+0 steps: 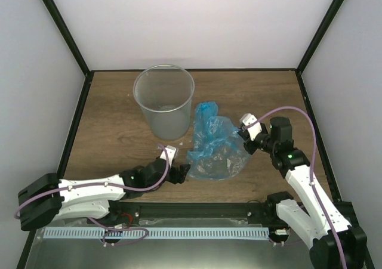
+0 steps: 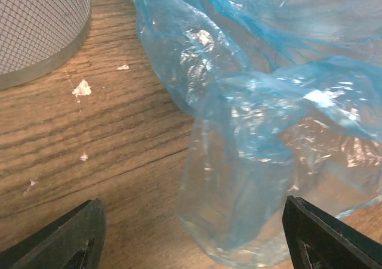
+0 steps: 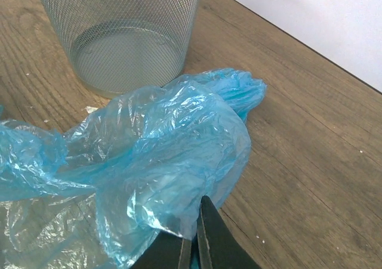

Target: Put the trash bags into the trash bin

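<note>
The light-blue trash bag (image 1: 213, 147) lies crumpled on the wooden table, just right of the round grey trash bin (image 1: 163, 101), which stands upright. My left gripper (image 1: 179, 173) is open at the bag's near-left edge. In the left wrist view the left gripper (image 2: 192, 206) has its fingers wide apart with the bag's edge (image 2: 239, 179) lying between them, and the bin's base (image 2: 42, 30) is at the top left. My right gripper (image 1: 243, 133) is at the bag's right side. In the right wrist view the right gripper (image 3: 194, 228) is shut on a fold of the bag (image 3: 161, 155), with the bin (image 3: 125, 36) behind it.
Small white scraps (image 2: 82, 88) lie on the wood near the bin's base. Black frame posts (image 1: 70, 39) and white walls close in the table on three sides. A metal rail (image 1: 155, 233) runs along the near edge between the arm bases.
</note>
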